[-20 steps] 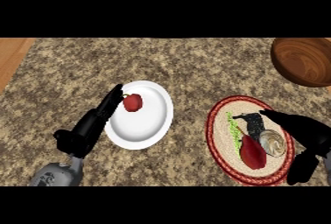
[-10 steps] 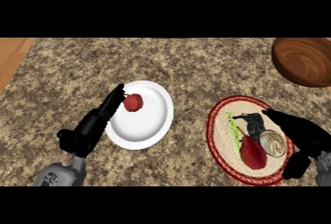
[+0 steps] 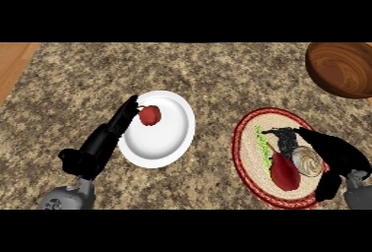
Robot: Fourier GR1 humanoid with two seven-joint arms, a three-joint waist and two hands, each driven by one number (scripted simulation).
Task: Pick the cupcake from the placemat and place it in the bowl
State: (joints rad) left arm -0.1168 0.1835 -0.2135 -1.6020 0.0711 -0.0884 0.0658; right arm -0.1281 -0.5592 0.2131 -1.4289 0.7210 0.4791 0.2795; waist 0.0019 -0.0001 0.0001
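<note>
Speckled brown granite counter [image 3: 218, 74] fills the view, with a strip of pale wood floor [image 3: 13, 64] beyond its left edge. Nearest, at the counter's front right, lies a round woven placemat [image 3: 251, 128] with a red rim. On it the right hand [image 3: 330, 157] curls its fingers round the cupcake [image 3: 307, 162], a small cake with pale swirled icing in a grey wrapper, sitting at the mat's right side. Just left of the cupcake lies a dark red pepper [image 3: 285, 172], touching it, with a green strip [image 3: 260, 142] along the mat's left part. At the front left, the left hand [image 3: 102, 145] rests with straight fingers stretched along the left rim of a white plate [image 3: 163, 142], empty-handed. A small red fruit [image 3: 149, 115] sits on the plate's far left part, beside the fingertips. Farthest, at the back right corner, stands a brown wooden bowl [image 3: 341, 69], well apart from the placemat.
</note>
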